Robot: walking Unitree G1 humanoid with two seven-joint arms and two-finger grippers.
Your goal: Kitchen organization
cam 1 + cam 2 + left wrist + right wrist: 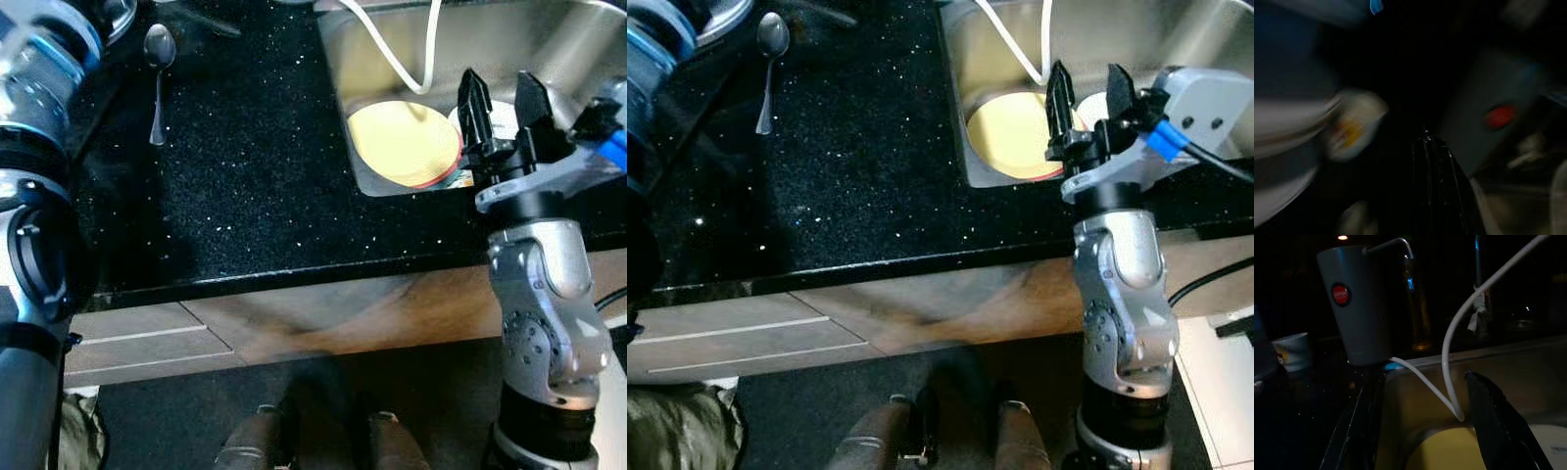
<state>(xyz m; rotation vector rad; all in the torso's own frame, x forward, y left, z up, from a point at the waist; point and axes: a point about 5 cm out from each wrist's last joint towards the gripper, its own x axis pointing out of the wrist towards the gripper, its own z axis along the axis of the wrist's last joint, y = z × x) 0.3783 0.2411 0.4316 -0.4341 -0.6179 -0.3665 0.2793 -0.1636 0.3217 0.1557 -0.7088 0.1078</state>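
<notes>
The stainless steel sink (549, 39) is set into the black speckled stone countertop (255, 176), and everything here is placed relative to it. Inside the sink, at its near-left corner, lies a round yellow plate (402, 142), and just beside that plate, further from the corner, shows a part of a white dish (1095, 106). A thin white hose (392, 54) hangs down in a loop into the sink, ending above the yellow plate.

The right gripper (502, 103) is raised over the near edge of the sink, above the two dishes. Its two black fingers (1496, 421) stand well apart — the claw is wide open and has nothing in it.

On the countertop, well to the left of the sink, lies a metal spoon (158, 73) with its bowl pointing away from the robot.

Behind the sink, on the counter, stands a grey tapered plastic dispenser with a red round label (1364, 303), and near it a small white cup (1290, 350).

The left wrist view is dark and blurred — the left gripper (1437, 196) is a black shape, and whether it is open cannot be told.
</notes>
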